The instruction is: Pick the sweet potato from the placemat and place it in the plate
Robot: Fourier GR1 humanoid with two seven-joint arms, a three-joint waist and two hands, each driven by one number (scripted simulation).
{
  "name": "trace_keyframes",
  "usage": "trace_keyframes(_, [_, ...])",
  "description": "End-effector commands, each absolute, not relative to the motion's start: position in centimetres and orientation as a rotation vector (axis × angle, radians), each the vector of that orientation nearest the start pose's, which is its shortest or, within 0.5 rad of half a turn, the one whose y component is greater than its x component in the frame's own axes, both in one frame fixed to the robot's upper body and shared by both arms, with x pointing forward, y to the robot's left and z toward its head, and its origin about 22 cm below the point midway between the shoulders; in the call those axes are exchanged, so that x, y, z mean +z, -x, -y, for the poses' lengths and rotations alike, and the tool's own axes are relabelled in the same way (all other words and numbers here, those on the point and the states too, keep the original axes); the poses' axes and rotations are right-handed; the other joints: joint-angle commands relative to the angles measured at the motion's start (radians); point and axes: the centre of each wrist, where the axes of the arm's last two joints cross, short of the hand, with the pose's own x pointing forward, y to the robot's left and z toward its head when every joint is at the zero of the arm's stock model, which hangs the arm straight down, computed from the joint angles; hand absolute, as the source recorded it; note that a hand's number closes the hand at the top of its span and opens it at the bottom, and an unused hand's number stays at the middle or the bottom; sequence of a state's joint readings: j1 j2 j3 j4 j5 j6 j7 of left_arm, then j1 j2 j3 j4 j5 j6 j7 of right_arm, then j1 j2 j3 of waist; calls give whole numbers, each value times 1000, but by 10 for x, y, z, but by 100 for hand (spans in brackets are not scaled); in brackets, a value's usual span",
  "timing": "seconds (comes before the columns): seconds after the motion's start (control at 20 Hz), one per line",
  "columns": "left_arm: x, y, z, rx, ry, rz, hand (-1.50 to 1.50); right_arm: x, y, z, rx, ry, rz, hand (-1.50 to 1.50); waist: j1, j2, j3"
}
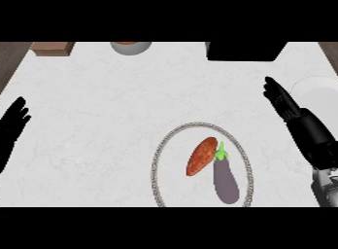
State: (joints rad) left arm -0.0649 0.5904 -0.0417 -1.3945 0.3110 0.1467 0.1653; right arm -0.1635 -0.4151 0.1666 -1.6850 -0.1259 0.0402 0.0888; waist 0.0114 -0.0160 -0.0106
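An orange-brown sweet potato (201, 156) lies on a round white placemat (173, 146) with a beaded rim, low in the middle of the counter. A purple eggplant (226, 181) with a green stem lies beside it on the same mat, touching its right side. The white plate (324, 96) sits at the counter's right edge. My right hand (286, 108) hovers with straight fingers between the mat and the plate, up and right of the sweet potato, holding nothing. My left hand (7, 130) rests open at the left edge.
A wooden block (54, 47) and a grey bowl (131, 47) with orange contents stand at the back left. A black box (245, 50) stands at the back right. Dark wood floor shows past both counter sides.
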Motion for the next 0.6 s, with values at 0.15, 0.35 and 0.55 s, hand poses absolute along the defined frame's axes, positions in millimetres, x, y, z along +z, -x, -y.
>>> trace_keyframes(0.15, [-12, -232, -328, 26, -213, 1199, 0, 105, -262, 288, 5, 334, 1789, 150, -45, 8, 9])
trace_keyframes(0.35, [-26, -227, -298, 53, -99, 1174, 0, 73, -239, 358, -24, 902, 1483, 150, -110, 17, 0])
trace_keyframes(0.55, [-33, -226, -264, 48, -30, 1184, 0, 44, -222, 301, -413, 965, 1589, -150, -62, 10, 10])
